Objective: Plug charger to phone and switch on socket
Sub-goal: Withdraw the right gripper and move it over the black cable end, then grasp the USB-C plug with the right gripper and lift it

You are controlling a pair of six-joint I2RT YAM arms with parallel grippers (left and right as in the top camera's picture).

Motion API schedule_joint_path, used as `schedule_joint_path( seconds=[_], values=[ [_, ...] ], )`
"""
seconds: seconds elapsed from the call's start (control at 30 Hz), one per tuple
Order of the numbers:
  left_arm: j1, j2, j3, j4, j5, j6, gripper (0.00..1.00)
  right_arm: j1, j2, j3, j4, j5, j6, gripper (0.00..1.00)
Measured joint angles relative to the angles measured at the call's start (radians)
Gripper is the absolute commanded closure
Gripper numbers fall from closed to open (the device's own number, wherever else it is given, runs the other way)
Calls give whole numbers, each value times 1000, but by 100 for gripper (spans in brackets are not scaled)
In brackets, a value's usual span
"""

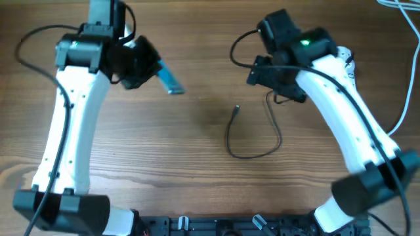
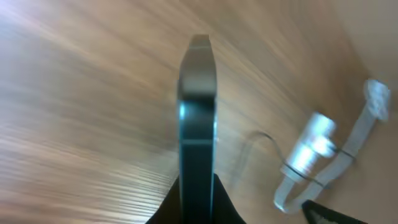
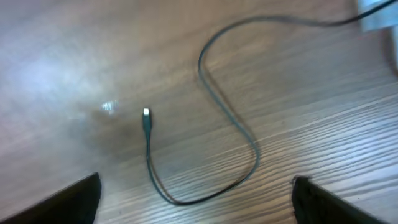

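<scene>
- Your left gripper (image 1: 149,68) is clenched on the phone (image 1: 169,80). It is one slim flat slab with a cyan face, at 10 o'clock from the table's middle, and its free end slants toward 4 o'clock.
- The left wrist view shows the phone edge-on, with a glossy dark rim and a rounded top corner. Black fingers (image 2: 166,208) pinch its lower end from both sides.
- Your right gripper (image 3: 196,183) is released. Its two black fingers sit wide apart in the lower corners of its wrist view, with nothing between them, above the charger (image 1: 249,155).
- There is one charger, a thin, limp black cord lying on the table (image 1: 197,177). Its small tip, with a pale metal end, lies near the middle.
- From the tip the cord runs toward 6 o'clock, curls into a U and climbs toward 1 o'clock under the right arm.
- The tip lies at 4 o'clock from the phone, well apart from it.
- In the right wrist view the cord ends at a pale block (image 3: 376,15) at 1 o'clock. It is too blurred for you to tell what it is.
- The table is slightly shiny wood with fine straight grain.
- A thin white cable (image 1: 408,23) crosses the 2 o'clock corner.
- Both arms have white shells and black joints.
</scene>
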Motion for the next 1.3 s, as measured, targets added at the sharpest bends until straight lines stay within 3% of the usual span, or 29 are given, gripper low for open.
schedule_joint_path(
  seconds=[0.23, 0.37, 0.5, 0.73, 1.0, 1.3],
  values=[
    [0, 15, 0, -75, -265, 0, 96, 10, 181, 0, 32, -196, -66, 11],
    [0, 15, 0, -80, -295, 0, 96, 45, 287, 0, 44, -233, -58, 27],
    [0, 15, 0, -93, -303, 0, 96, 73, 335, 0, 82, -243, -43, 51],
    [0, 15, 0, -95, -307, 0, 96, 80, 358, -24, 154, -239, -5, 52],
    [0, 15, 0, -101, -306, 0, 96, 88, 359, -177, 303, -230, -4, 50],
    [0, 15, 0, -98, -306, 0, 96, 162, 359, -198, 348, -114, 63, 52]
  ],
)
